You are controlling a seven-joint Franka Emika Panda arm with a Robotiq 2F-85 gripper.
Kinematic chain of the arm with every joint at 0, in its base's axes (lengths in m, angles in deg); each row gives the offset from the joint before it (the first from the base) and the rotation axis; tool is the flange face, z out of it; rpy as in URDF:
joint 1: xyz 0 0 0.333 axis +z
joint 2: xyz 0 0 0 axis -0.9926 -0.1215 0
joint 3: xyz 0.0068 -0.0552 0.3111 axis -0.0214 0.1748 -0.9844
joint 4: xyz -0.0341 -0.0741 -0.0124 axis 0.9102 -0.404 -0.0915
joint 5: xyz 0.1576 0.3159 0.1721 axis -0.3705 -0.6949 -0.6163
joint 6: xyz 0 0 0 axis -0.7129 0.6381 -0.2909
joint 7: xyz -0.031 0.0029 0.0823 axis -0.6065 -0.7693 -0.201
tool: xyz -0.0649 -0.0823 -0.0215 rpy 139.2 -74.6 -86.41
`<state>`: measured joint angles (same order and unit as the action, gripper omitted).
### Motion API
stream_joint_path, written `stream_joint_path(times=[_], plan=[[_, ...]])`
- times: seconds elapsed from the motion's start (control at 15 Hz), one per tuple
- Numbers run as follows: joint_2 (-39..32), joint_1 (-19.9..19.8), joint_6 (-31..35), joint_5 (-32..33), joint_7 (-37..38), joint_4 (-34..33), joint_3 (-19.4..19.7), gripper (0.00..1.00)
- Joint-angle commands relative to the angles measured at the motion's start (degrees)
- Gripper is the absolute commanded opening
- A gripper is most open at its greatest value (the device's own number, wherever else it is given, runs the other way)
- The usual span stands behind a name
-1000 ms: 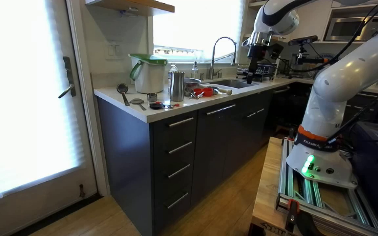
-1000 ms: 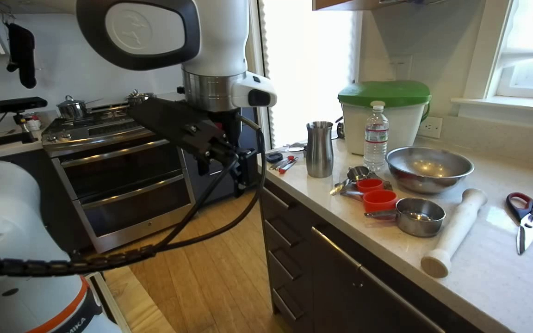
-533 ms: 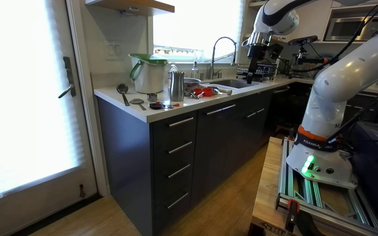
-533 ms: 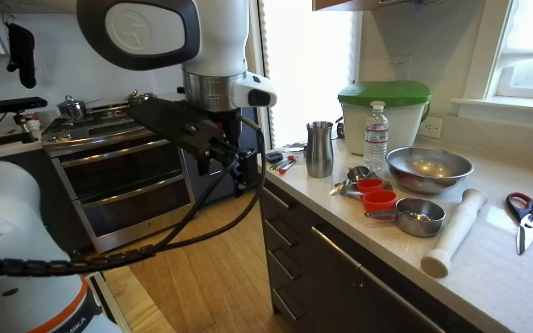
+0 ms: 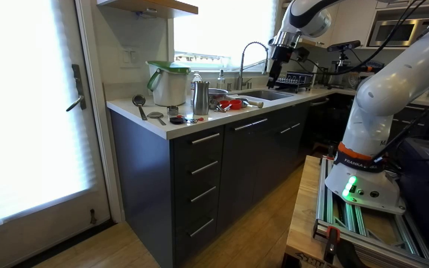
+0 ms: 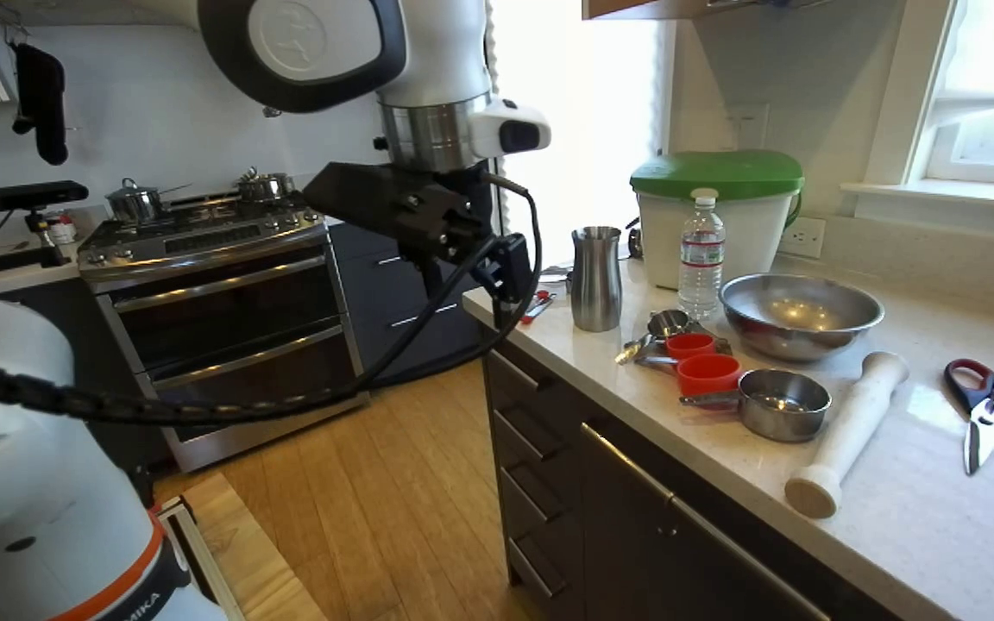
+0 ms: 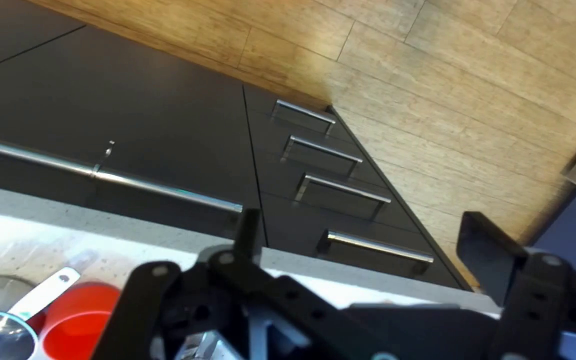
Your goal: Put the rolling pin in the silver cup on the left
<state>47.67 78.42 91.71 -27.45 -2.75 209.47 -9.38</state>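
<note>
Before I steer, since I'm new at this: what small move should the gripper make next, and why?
Probably ease the open gripper toward the rolling pin: its fingers hold nothing, the wrist view shows drawers between them, and the pin lies beside the metal measuring cup, not yet in the silver cup.

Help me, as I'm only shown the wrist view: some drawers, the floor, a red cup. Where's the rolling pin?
Observer: The rolling pin lies on the counter, beside a metal measuring cup.
Visitor: And the silver cup? I can't make it out.
Observer: The silver cup stands upright in both exterior views, though I can't see down into it.
Visitor: Anything sharp lying about?
Observer: Yes: scissors, on the other side of the rolling pin from that metal measuring cup.
</note>
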Motion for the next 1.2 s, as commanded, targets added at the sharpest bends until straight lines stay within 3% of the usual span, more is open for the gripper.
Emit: stream_joint_path(times=[0.0, 0.33, 0.53, 1.13], plan=[[-10.9, -0.7, 5.9, 0.6, 0.1, -5.2, 0.4, 1.0], [-24.4, -3.9, 11.3, 1.3, -1.5, -13.2, 2.0, 1.0], [-32.1, -6.0, 9.6, -1.8, -1.9, -20.2, 3.0, 1.0], [-50.5, -13.0, 8.3, -12.2, -0.5, -42.8, -1.9, 1.0]])
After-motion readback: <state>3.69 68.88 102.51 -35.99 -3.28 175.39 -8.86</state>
